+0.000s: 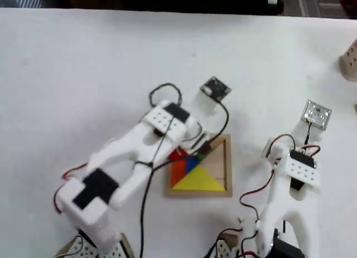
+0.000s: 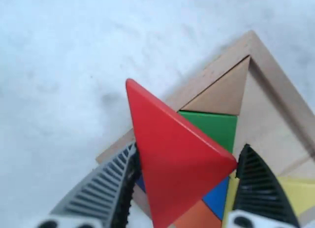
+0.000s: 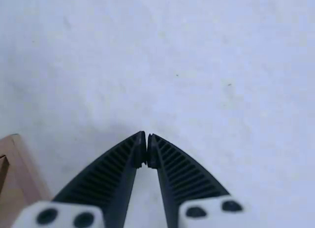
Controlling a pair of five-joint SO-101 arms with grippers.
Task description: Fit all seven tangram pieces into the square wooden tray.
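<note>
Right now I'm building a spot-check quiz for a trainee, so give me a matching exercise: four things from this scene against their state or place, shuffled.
Things:
1. red plastic triangle
2. large yellow triangle piece
3. right arm's jaws
4. square wooden tray

States or places:
A. shut, over bare white table
B. resting on the table between the arms
C. gripped by the left arm's jaws
D. lying flat in the tray

Pairs: 1-C, 2-D, 3-A, 4-B.

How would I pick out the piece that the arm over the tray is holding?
On the white table, find the square wooden tray. The left gripper clasps a red triangle over the tray's edge. It is the only red one; the green piece and blue piece beside it lie in the tray.
</note>
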